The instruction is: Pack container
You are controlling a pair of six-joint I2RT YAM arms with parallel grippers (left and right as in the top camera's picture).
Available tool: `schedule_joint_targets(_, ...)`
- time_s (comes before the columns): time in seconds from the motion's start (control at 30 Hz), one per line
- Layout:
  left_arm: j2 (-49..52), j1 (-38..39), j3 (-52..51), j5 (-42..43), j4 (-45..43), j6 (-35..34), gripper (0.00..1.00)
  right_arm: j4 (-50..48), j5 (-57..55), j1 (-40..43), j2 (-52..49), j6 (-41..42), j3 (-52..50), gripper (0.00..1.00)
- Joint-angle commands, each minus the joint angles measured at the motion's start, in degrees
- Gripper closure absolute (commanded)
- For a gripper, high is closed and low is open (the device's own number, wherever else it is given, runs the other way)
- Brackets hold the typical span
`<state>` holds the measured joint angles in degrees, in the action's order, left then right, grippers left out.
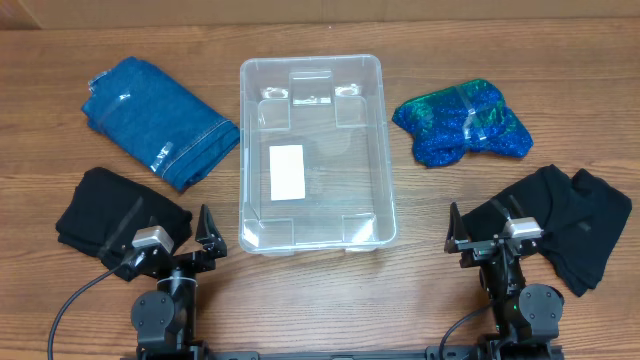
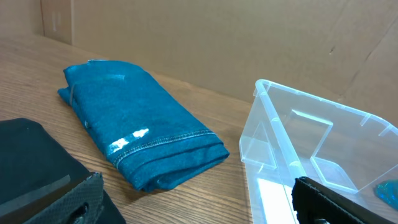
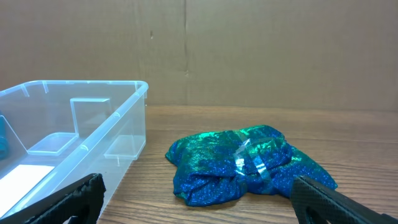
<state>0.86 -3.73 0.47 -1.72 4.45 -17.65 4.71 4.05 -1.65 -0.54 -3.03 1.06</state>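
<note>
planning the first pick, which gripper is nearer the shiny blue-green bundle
Right. The right gripper faces the shiny blue-green bundle directly; the left gripper is on the far side of the clear container from it.

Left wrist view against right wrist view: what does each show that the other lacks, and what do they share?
Only the left wrist shows the folded denim whole, plus a black cloth. Only the right wrist shows the sparkly blue-green bundle whole. Both share the empty clear container, the wood table, a cardboard backdrop and open jaws.
</note>
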Motion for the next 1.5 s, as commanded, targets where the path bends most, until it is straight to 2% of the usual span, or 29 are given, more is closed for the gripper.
schedule_joint_targets(0.0, -0.55, 0.48, -0.17, 0.26, -0.17, -0.17, 0.00, -0.26, -0.37, -0.33, 0.37, -0.22, -0.59, 0.00)
schedule_joint_targets(0.67, -0.55, 0.48, -0.17, 0.24, -0.66, -0.37, 0.00, -0.31, 0.70, -0.33, 0.37, 0.59, -0.59, 0.00)
schedule_joint_targets(0.77, -0.55, 0.48, -0.17, 1.90, -0.22, -0.83, 0.00, -0.28, 0.46, -0.33, 0.20, 9.14, -0.59, 0.00)
schedule_joint_targets(0.83, -0.50, 0.48, 0.26, 5.09, 0.39, -0.94, 0.00, -0.28, -0.61, -0.33, -0.44, 9.14, -0.44, 0.00)
schedule_joint_targets(0.9, -0.48, 0.48, 2.82, 6.25, 4.66, -1.25, 0.00, 0.35, -0.61, -0.33, -1.44, 9.11, 0.70, 0.00)
schedule_joint_targets(0.97, 0.37, 0.48, 9.14, 6.23, 12.98, -1.20, 0.00, 0.57, -1.44, -0.33, -5.40, 9.09, 3.91, 0.00)
schedule_joint_targets(1.13, 11.04, 0.48, 24.48, 5.20, 21.94, 3.04, 0.00, 2.38, -1.42, -0.31, -21.24, 9.14, 17.40, 0.00)
schedule_joint_targets(1.2, 19.63, 0.48, 31.98, 2.89, 25.86, 5.66, 0.00, 6.84, -1.07, -0.31, -30.77, 9.31, 26.40, 0.00)
schedule_joint_targets(1.3, 32.26, 0.48, 43.28, 2.82, 31.78, 5.95, 0.00, 15.15, 2.82, -0.24, -44.54, 9.31, 40.44, 0.00)
schedule_joint_targets(1.47, 54.93, 0.48, 65.75, 3.23, 51.76, 5.92, 0.00, 33.09, 13.05, 0.63, -65.05, 9.29, 62.40, 0.00)
